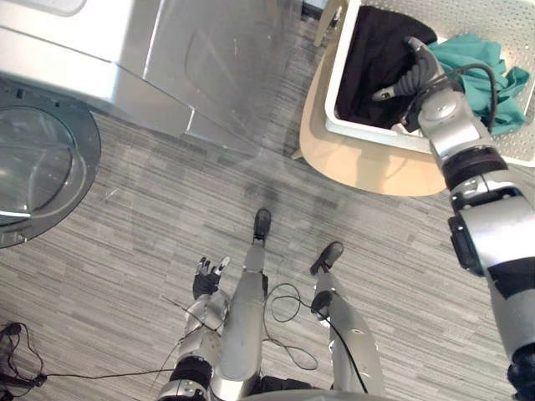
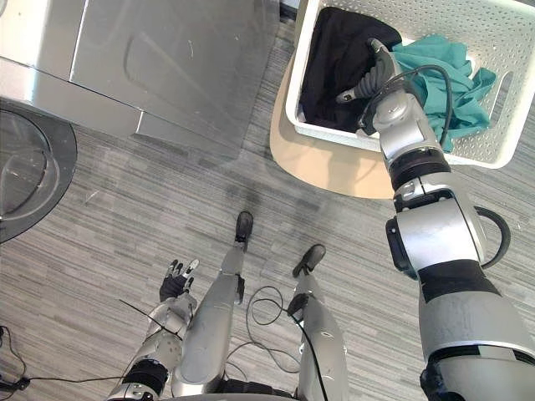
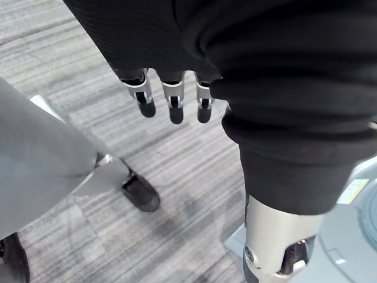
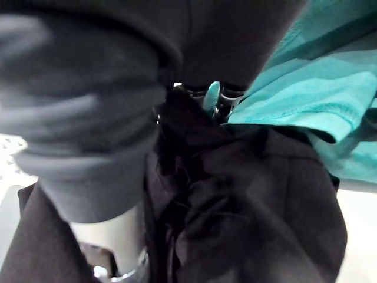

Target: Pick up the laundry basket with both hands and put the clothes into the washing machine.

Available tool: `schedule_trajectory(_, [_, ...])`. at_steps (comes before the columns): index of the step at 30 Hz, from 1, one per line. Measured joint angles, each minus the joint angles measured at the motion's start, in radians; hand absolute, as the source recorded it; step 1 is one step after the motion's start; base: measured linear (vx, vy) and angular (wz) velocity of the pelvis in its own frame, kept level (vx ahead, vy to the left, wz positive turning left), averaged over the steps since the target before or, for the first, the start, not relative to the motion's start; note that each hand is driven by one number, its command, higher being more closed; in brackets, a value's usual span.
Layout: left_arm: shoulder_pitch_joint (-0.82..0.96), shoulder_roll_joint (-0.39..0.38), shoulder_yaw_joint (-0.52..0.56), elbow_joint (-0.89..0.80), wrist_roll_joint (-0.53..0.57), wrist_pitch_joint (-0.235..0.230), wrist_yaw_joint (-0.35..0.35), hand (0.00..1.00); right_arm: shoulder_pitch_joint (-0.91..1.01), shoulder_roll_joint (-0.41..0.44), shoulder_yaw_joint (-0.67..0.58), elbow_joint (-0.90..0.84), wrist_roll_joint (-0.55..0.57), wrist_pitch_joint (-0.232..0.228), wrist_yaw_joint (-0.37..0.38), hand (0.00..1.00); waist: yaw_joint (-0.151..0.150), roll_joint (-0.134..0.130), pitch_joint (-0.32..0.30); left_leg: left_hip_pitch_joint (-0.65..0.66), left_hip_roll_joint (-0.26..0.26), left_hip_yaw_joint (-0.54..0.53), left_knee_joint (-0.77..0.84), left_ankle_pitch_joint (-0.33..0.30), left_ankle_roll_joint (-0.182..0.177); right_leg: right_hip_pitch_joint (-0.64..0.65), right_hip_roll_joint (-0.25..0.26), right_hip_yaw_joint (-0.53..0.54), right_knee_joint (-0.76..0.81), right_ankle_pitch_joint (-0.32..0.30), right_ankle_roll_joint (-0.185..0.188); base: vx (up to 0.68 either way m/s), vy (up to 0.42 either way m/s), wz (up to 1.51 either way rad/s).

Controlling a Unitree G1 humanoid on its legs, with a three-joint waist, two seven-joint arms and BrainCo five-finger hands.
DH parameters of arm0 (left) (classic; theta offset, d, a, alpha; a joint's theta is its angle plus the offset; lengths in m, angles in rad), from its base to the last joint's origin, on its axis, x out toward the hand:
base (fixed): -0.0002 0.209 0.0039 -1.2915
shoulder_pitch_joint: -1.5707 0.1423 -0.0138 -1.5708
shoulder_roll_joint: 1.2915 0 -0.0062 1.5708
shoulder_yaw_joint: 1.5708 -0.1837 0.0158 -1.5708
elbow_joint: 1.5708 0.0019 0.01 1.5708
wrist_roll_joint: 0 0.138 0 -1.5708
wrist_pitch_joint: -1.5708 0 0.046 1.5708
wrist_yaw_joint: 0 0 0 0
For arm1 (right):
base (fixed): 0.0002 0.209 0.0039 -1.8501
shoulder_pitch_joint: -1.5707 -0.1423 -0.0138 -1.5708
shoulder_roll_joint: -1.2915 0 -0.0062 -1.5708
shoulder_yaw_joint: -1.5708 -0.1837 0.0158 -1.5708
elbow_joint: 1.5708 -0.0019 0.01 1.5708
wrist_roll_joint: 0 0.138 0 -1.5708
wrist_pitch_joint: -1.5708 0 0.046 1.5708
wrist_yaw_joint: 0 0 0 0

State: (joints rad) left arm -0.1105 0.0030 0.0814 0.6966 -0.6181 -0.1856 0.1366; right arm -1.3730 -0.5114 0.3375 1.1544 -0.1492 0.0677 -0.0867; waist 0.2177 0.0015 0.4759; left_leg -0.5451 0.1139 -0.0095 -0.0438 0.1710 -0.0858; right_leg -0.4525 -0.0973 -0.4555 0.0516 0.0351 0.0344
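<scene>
Upper right of the frame: the laundry basket (image 2: pixel 485 150) is sitting on a round tan table (image 2: pixel 326 167), with a black garment (image 2: pixel 330 58) and a teal garment (image 2: pixel 464 100) inside.
The right hand (image 2: pixel 380 71) is reaching into the black garment with its fingers buried in cloth, but it's open, not gripping. The left hand (image 1: pixel 209 276) is hanging at lower left, fingers straight, holding nothing. The washing machine (image 1: pixel 167 58) is sitting upper left, its round door (image 1: pixel 33 167) open.

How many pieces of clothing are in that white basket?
2: a black garment in the basket's left part, a teal one beside it on the right. More may lie hidden underneath.
</scene>
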Motion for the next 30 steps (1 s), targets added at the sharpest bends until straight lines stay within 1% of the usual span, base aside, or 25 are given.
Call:
schedule_trajectory(3, [0.000, 0.000, 0.000, -0.001, 0.000, 0.000, 0.000, 0.00, 0.000, 0.012, 0.036, 0.000, 0.000, 0.005, -0.002, 0.00, 0.005, 0.000, 0.000, 0.000, 0.007, 0.000, 0.000, 0.000, 0.000, 0.000, 0.006, -0.003, 0.000, 0.000, 0.000, 0.01, 0.005, -0.01])
schedule_trajectory(5, [0.000, -0.001, -0.002, -0.002, 0.000, 0.000, 0.000, 0.00, 0.000, 0.021, 0.045, 0.000, -0.001, 0.009, -0.003, 0.00, 0.012, 0.000, 0.000, -0.001, 0.010, 0.001, 0.000, 0.000, 0.000, -0.002, 0.009, -0.004, 0.000, -0.004, -0.007, 0.01, 0.006, -0.02])
schedule_trajectory(6, [0.000, -0.001, -0.002, -0.003, -0.001, 0.000, 0.000, 0.00, -0.005, 0.024, 0.064, 0.000, -0.004, 0.014, -0.003, 1.00, 0.013, 0.000, 0.000, -0.003, 0.012, 0.001, 0.000, 0.003, -0.005, -0.004, 0.011, -0.006, 0.001, -0.006, -0.009, 0.00, 0.000, 0.00])
schedule_trajectory(9, [0.000, -0.001, -0.004, -0.018, -0.009, 0.001, 0.000, 0.00, -0.014, 0.030, 0.067, 0.001, -0.023, 0.022, -0.004, 1.00, 0.013, 0.000, 0.000, -0.010, 0.015, -0.001, 0.000, 0.008, -0.012, -0.009, 0.013, -0.009, 0.001, -0.007, -0.011, 0.01, 0.006, 0.02])
schedule_trajectory(12, [0.001, -0.003, -0.013, -0.042, -0.022, 0.001, -0.001, 0.00, -0.017, 0.020, 0.105, 0.008, -0.058, 0.022, -0.005, 1.00, 0.017, 0.001, 0.000, -0.020, 0.018, -0.003, 0.000, 0.009, -0.014, -0.021, 0.014, -0.011, 0.013, -0.013, -0.018, 0.02, 0.018, 0.03])
schedule_trajectory(15, [0.002, -0.008, -0.013, -0.067, -0.031, 0.001, -0.001, 0.00, -0.018, 0.020, 0.151, 0.010, -0.061, 0.021, -0.005, 1.00, 0.018, 0.001, -0.001, -0.030, 0.020, -0.002, 0.000, 0.013, -0.020, -0.040, 0.012, -0.012, 0.032, -0.019, -0.027, 0.01, 0.010, -0.01])
schedule_trajectory(20, [0.002, -0.021, -0.016, -0.083, -0.039, 0.001, -0.001, 0.00, -0.017, 0.032, 0.181, 0.010, -0.058, 0.021, -0.005, 1.00, 0.017, 0.004, -0.003, -0.035, 0.024, -0.001, 0.004, 0.014, -0.020, -0.045, 0.014, -0.013, 0.038, -0.021, -0.029, 0.01, 0.003, 0.00])
schedule_trajectory(23, [0.002, -0.022, -0.029, -0.089, -0.039, 0.001, 0.000, 0.00, -0.016, 0.033, 0.179, 0.003, -0.057, 0.021, -0.006, 1.00, 0.016, 0.007, -0.004, -0.027, 0.026, 0.007, 0.010, 0.014, -0.020, -0.044, 0.011, -0.012, 0.054, -0.022, -0.030, 0.03, 0.030, -0.03])
schedule_trajectory(25, [0.002, -0.027, -0.031, -0.089, -0.039, 0.001, 0.001, 0.00, -0.015, 0.033, 0.159, -0.015, -0.056, 0.021, -0.006, 1.00, 0.014, 0.007, -0.004, -0.013, 0.027, 0.019, 0.011, 0.014, -0.020, -0.041, 0.008, -0.008, 0.068, -0.022, -0.030, 0.01, 0.022, -0.10])
schedule_trajectory(30, [0.004, -0.029, -0.032, -0.072, -0.038, 0.001, 0.008, 0.00, 0.018, 0.035, -0.007, -0.114, -0.044, 0.021, -0.047, 1.00, 0.003, 0.007, -0.004, 0.059, 0.027, 0.036, 0.012, 0.013, -0.020, 0.020, 0.006, 0.004, 0.070, -0.022, -0.030, 0.00, 0.014, -0.05])
